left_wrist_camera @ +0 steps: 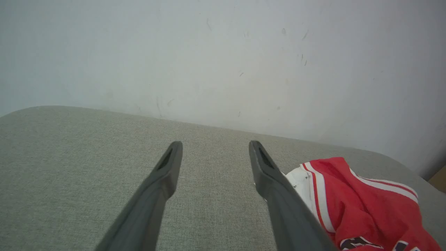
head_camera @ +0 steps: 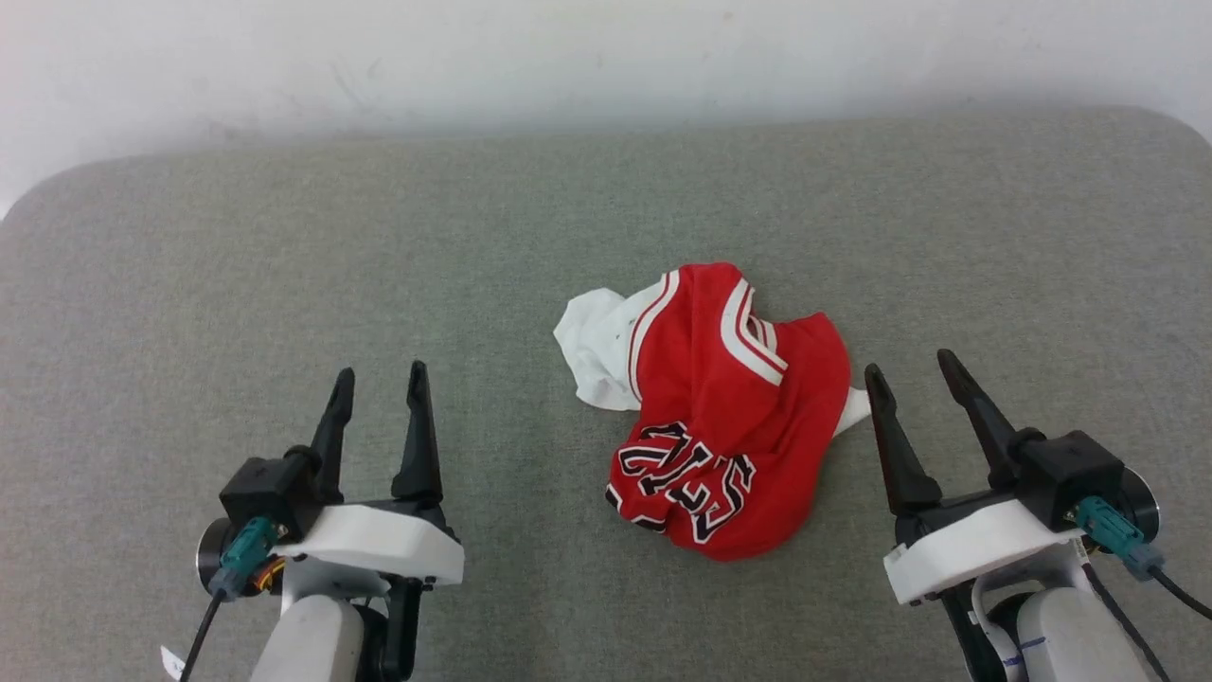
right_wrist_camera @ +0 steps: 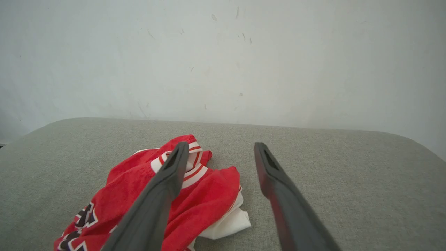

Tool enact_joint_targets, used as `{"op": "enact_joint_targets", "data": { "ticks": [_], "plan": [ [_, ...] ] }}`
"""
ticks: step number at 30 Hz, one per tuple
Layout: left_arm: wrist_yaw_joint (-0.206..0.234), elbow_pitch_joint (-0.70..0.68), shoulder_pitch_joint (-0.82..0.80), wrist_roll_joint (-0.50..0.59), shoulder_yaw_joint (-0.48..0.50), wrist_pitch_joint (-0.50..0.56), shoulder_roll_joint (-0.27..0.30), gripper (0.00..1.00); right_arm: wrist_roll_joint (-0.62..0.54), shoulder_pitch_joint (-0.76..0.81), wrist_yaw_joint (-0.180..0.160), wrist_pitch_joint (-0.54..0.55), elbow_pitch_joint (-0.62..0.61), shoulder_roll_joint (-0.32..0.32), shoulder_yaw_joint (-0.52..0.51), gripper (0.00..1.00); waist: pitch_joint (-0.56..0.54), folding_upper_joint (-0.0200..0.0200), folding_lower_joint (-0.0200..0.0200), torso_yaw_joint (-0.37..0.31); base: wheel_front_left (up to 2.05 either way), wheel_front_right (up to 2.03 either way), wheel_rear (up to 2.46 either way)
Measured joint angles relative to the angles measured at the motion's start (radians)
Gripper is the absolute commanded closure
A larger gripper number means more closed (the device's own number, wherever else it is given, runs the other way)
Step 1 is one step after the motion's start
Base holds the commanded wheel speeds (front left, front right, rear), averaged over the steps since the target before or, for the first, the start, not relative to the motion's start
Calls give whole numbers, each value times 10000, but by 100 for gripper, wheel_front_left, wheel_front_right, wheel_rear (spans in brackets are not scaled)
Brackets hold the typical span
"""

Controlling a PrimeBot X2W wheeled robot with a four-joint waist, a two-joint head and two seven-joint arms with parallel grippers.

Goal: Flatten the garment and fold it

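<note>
Crumpled garment (head_camera: pixel 729 417), lettering half lost in folds. Around it wide bare cushion (head_camera: pixel 284 265). Spread apart and empty: left gripper (head_camera: pixel 381 371), right gripper (head_camera: pixel 908 364).

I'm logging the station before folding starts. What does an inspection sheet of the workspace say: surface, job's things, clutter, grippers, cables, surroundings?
Surface: grey fabric pad with rounded far corners.
Job's things: red shirt crumpled in a heap, not flattened; white sleeve sticks out on its left.
Clutter: nothing seen.
Grippers: left gripper open, holding nothing, apart from the shirt; right gripper open, holding nothing, close beside the shirt's right edge.
Cables: left cable and right cable, both black, hang from the wrists, away from the shirt.
Surroundings: scuffed white wall behind the pad.
</note>
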Motion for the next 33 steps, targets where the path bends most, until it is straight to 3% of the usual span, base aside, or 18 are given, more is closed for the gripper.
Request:
{"op": "enact_joint_targets", "data": {
  "ticks": [6,13,24,30,33],
  "plan": [
    [-360,849,-616,180,-134,0,-148,0,8,-19,0,12,-2,8,61,0,208,0,0,-49,0,0,0],
    [-593,3081,-3100,148,-502,802,-351,0,157,-206,0,-15,65,4,155,0,450,0,1,-567,0,0,0],
    [-594,6608,-6234,77,-934,4151,-188,0,439,-502,0,-301,372,-4,314,0,1217,0,2,-1603,0,0,0],
    [-410,7798,-7005,370,-1281,5937,186,0,535,-727,0,-445,535,-6,401,0,1679,0,2,-2027,0,0,0],
    [-617,8044,-7514,408,-1452,6849,267,0,539,-808,0,-474,581,-2,433,0,1853,0,0,-2182,0,0,0]
  ]
}}
